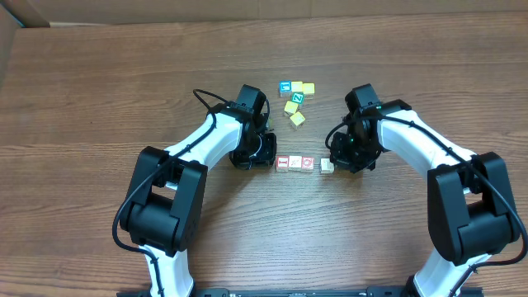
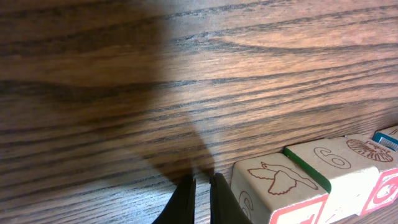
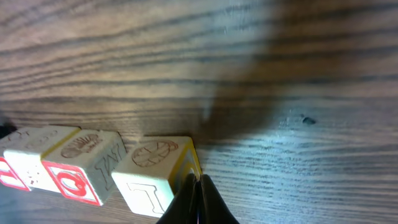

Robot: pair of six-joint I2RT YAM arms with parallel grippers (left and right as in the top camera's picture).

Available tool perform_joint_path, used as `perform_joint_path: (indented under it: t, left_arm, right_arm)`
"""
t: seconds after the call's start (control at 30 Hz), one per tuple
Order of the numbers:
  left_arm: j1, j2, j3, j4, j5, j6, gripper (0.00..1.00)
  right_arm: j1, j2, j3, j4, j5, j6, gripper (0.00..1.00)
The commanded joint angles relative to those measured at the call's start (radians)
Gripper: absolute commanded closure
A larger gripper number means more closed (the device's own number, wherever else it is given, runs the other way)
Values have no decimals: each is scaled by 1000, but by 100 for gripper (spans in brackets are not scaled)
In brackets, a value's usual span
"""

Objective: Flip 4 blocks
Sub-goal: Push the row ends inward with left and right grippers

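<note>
The blocks (image 1: 295, 163) lie in a short row on the wooden table (image 1: 99, 99), near its middle and between the two arms. From overhead, three of them sit side by side, the outer two with red-framed faces up and the middle one with a white face up. A fourth block (image 1: 327, 166) rests just to their right with a pale face up and a slight gap to its neighbour.

The left end effector (image 2: 202, 198) is down at the left end of the row. Its two dark fingers are drawn together with only a sliver between them, and nothing is held. In the left wrist view the fingertips stand on the table just beside the end block (image 2: 273, 183), which shows a red outline of a bird. The neighbouring block (image 2: 329, 163) has a green edge and a figure like a 6.

The right end effector (image 3: 199, 196) is at the other end of the row, fully closed and empty. Its tips sit right at the yellow-edged side of the pale block (image 3: 155, 171). Whether they actually touch it cannot be told.

Farther back on the table, well apart from the row, is a loose cluster of small cubes. It holds several yellow cubes (image 1: 297, 119), a blue-faced cube (image 1: 285, 87) and a green-faced cube (image 1: 299, 98).
</note>
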Motion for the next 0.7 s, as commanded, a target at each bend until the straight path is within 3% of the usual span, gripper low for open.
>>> perform_joint_path:
  t: [0.0, 0.67]
  left_arm:
    - [-6, 38, -3, 3, -14, 8, 95]
    - [-6, 38, -3, 6, -14, 8, 95]
  right_arm:
    - [0, -8, -6, 4, -21, 5, 96]
    - [0, -8, -6, 51, -47, 5, 93]
